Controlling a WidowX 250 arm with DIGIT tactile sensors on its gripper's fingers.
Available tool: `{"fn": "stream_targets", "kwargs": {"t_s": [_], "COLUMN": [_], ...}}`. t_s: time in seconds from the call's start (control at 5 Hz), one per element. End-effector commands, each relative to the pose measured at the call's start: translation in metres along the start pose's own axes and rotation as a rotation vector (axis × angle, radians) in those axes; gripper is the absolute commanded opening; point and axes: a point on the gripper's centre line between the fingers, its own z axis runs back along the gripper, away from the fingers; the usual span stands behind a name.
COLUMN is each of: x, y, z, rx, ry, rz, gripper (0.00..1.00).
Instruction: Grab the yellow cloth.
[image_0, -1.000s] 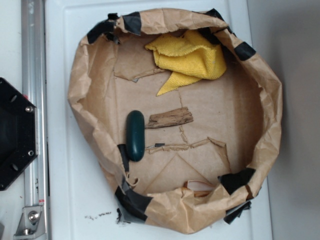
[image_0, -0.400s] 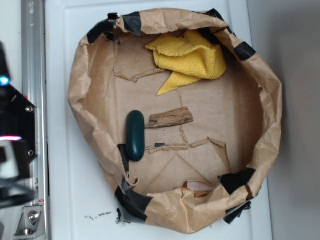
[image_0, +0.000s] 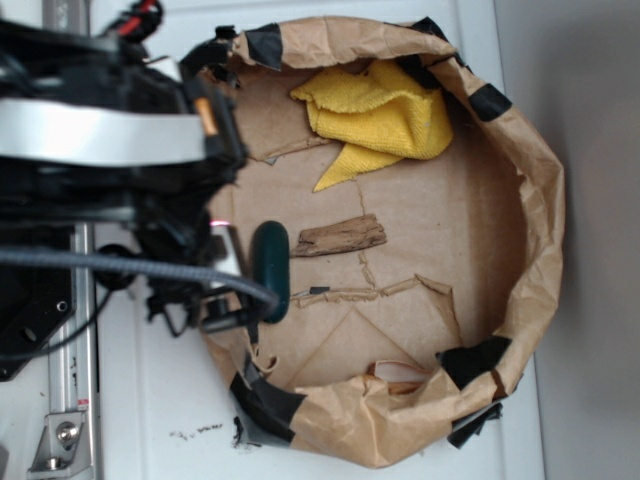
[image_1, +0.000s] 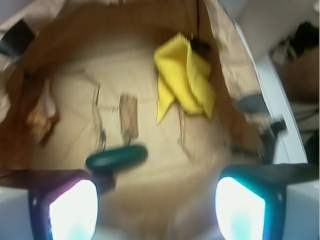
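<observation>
Gripper (image_1: 157, 200) spread wide, empty, at left edge of table (image_0: 140, 400). Yellow cloth (image_0: 385, 115) bunched toward far edge, against paper wall (image_0: 540, 200). Risks: snagging that wall, or clipping green oval (image_0: 271, 270) lying en route.

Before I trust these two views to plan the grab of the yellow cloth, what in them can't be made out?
- Gripper: in the exterior view the arm's body hides its fingertips; the wrist view shows only two blurred fingers, spread apart.
- Yellow cloth: its far edge is tucked against the brown paper wall; its folds are blurred in the wrist view.
- Dark green oval object: the arm's cable crosses it in the exterior view.
- Wrist view: motion blur smears everything.
</observation>
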Motion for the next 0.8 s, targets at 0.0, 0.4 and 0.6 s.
{"fn": "stream_targets", "kwargs": {"t_s": [0.0, 0.4, 0.6], "x": [0.045, 0.083, 0.103], "y": [-0.006, 0.008, 0.027], "z": [-0.051, -0.119, -0.137], "rx": [0.029, 0.119, 0.171], "ry": [-0.046, -0.018, -0.007], "rz": [0.093, 0.224, 0.229], "gripper": [1.00, 1.00, 1.00]}}
